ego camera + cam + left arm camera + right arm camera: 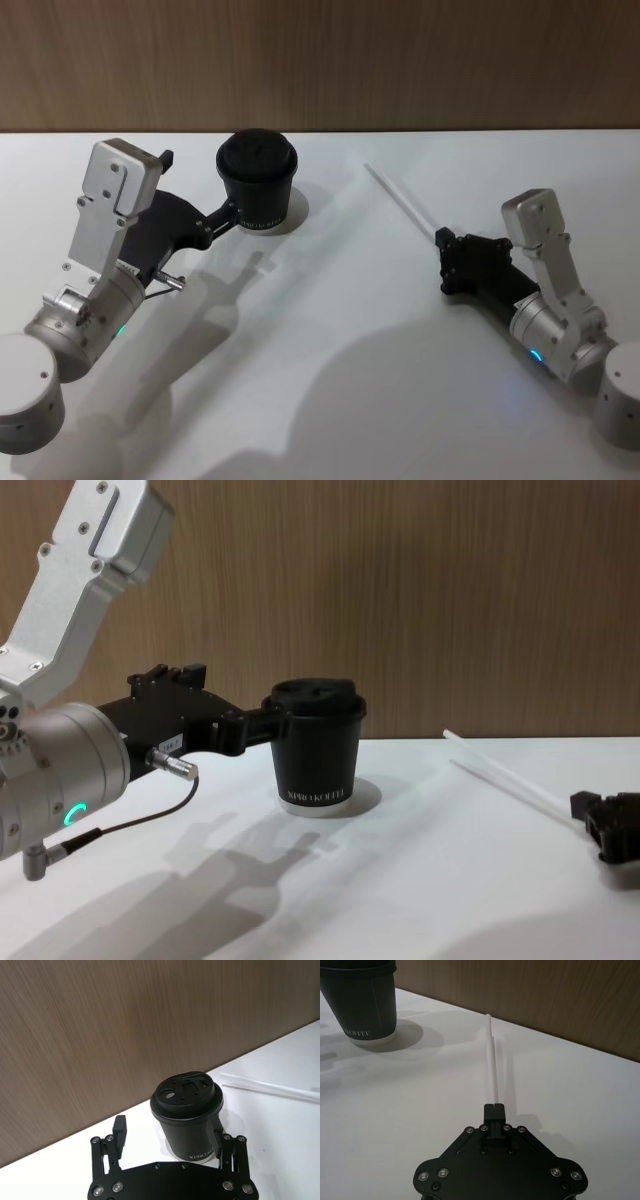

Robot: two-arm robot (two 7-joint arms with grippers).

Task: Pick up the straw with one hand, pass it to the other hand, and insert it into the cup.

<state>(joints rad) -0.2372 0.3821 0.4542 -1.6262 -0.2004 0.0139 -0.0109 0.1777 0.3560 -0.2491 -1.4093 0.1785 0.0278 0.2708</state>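
- Our right hand (443, 240) is clamped on the near end of the straw (403, 202). In the right wrist view its two fingers (490, 1109) are pressed together, and the straw comes out from between them.
- This hand sits low over the right side of the surface (330, 400), well apart from the cup (258, 185).
- From the hand, the straw runs straight toward the back of the surface, slanting over toward the cup's side. Its free end is raised off the surface, and a pale shadow lies beside it.
- The straw is thin, white and straight, and it looks longer than the cup is tall.
- A stretch of bare white surface separates the straw's free end from the cup.
- Our left hand (198, 186) is spread wide and reaches in from the left side. One fingertip (228, 212) is right at the cup's side, though we cannot tell whether it touches. The other fingertip stands apart from the cup.
- Behind that hand we see its fat silver wrist (60, 770), with a green ring glowing on it.
- The cup stands upright toward the back of the surface, left of centre. It is black paper with white lettering and a white base rim.
- Its black lid (186, 1091) is on, and a small opening shows in the lid's top.
- A wood-grain wall (480, 600) rises directly behind the surface.
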